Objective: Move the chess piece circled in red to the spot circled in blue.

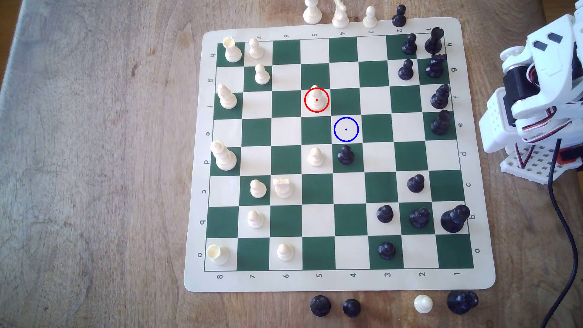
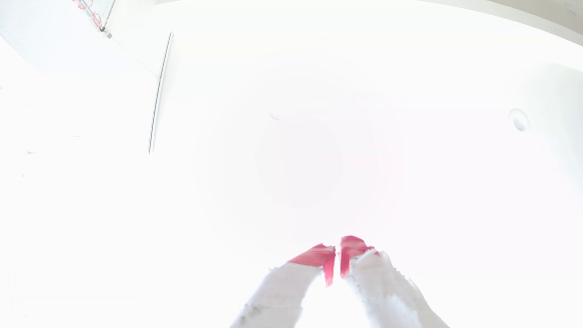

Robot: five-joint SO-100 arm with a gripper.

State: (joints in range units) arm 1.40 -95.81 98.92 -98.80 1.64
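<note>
The chess piece (image 1: 316, 98), cream w/ a pointed top, stands upright inside the red ring on a cream square in the row marked f, col 5 of the board (image 1: 340, 280). The spot (image 1: 346, 129), blue ring w/ centre dot, is the cream square diagonally next to it: one step toward the exterior view's right and one row down in that view. A black pawn (image 1: 345, 154) sits on the square just below the spot, and a cream pawn (image 1: 315, 156) stands beside that one, so the drop has close neighbours. The arm (image 1: 536, 94) is folded up off the board at the exterior view's right edge, well apart from the piece; judging from that, the reach has to go across toward the exterior view's left, over the black pieces along that side. The piece's long axis is vertical, so a top-down pinch looks apt. In the wrist view the gripper (image 2: 337, 252) shows red-taped fingertips (image 2: 318, 255) nearly together, only a thin slit between, holding nothing. The rest of that view is blown out white, so no board or piece can be made out there, and the exterior view cuts off part of the arm.
</note>
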